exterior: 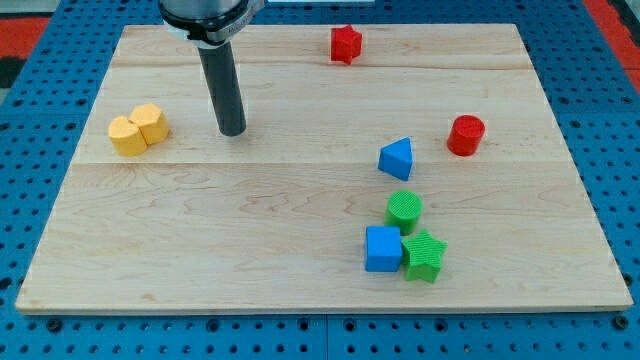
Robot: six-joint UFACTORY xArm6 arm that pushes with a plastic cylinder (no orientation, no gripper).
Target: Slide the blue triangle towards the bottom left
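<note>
Blue triangle (397, 158) sits right of the board's centre, on its own, with the red cylinder (466, 135) near it on the view's right and the green cylinder (405, 209) just below it. You have no hand to open or close here, only a rod, and my tip (233, 131) rests on the wooden board (250, 240) well to the view's left of the triangle, nearer the yellow blocks (139, 128) (two pieces that seem to be touching, though the seam is hard to read).

From where you are, the tip is on the wrong side. A straight run at the triangle would shove it right, toward the red cylinder. You likely need to circle round to its upper right first, and the red cylinder leaves only a modest gap there, so a careless arc could knock it.

Once you push down-left, an off-centre contact on a slanted face may spin the triangle or let it slip off the tip. Steer too steeply downward and it could clip the green cylinder, which touches or nearly touches the blue cube (382, 248) and green star (424, 254).
</note>
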